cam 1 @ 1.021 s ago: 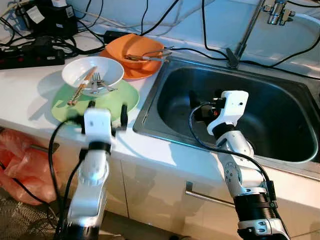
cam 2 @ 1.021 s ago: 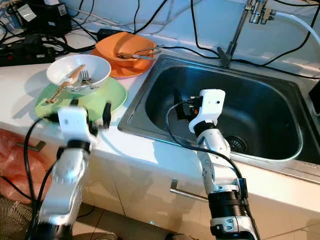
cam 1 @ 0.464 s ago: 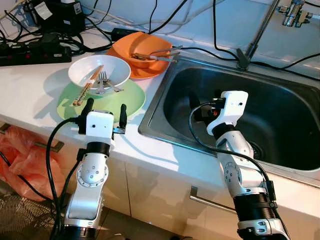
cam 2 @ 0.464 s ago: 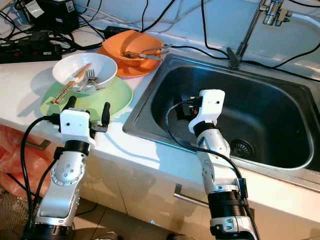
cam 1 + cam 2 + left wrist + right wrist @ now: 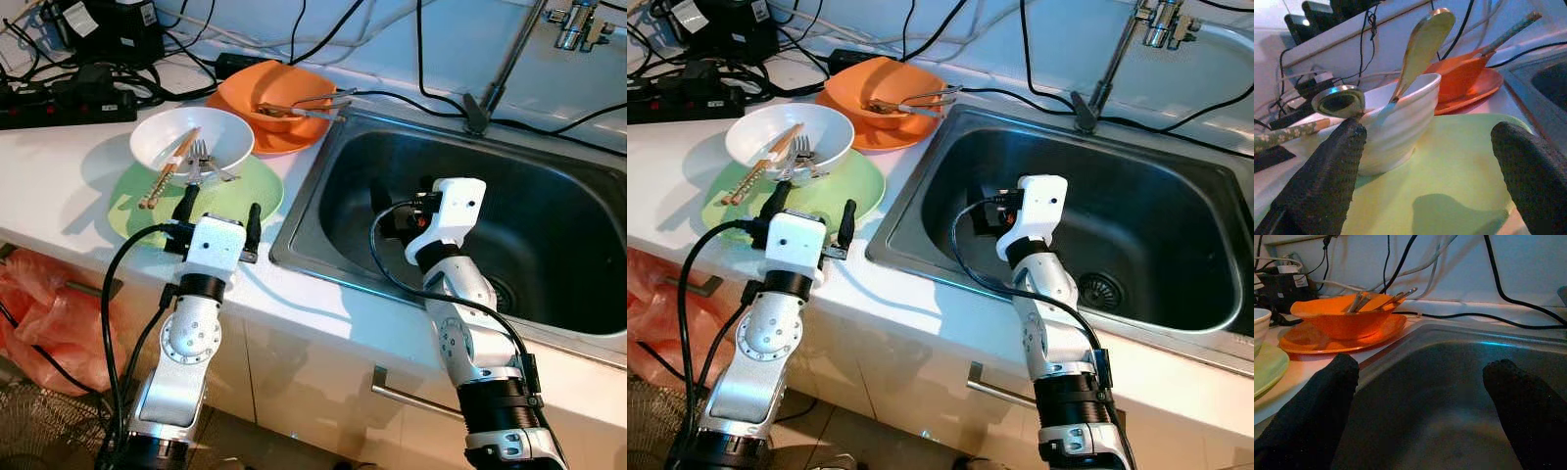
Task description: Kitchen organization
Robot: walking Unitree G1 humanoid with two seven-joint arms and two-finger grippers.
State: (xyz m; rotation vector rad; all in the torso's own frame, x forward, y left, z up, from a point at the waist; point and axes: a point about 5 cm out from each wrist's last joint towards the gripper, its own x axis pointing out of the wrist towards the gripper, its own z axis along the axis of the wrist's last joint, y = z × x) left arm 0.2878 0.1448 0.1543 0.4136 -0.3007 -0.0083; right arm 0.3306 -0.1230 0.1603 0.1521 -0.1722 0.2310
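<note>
A: What is the room like?
B: A white surface (image 5: 59, 166) against a pale wall (image 5: 441, 39), white cabinet doors (image 5: 313, 372) below with metal handles (image 5: 411, 397).
A: And the floor?
B: Tiled, dim.

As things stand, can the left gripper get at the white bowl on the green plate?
Probably yes. The left gripper is open at the near rim of the green plate, and the white bowl sits just beyond with nothing between; the cutlery leaning in it could snag.
</note>
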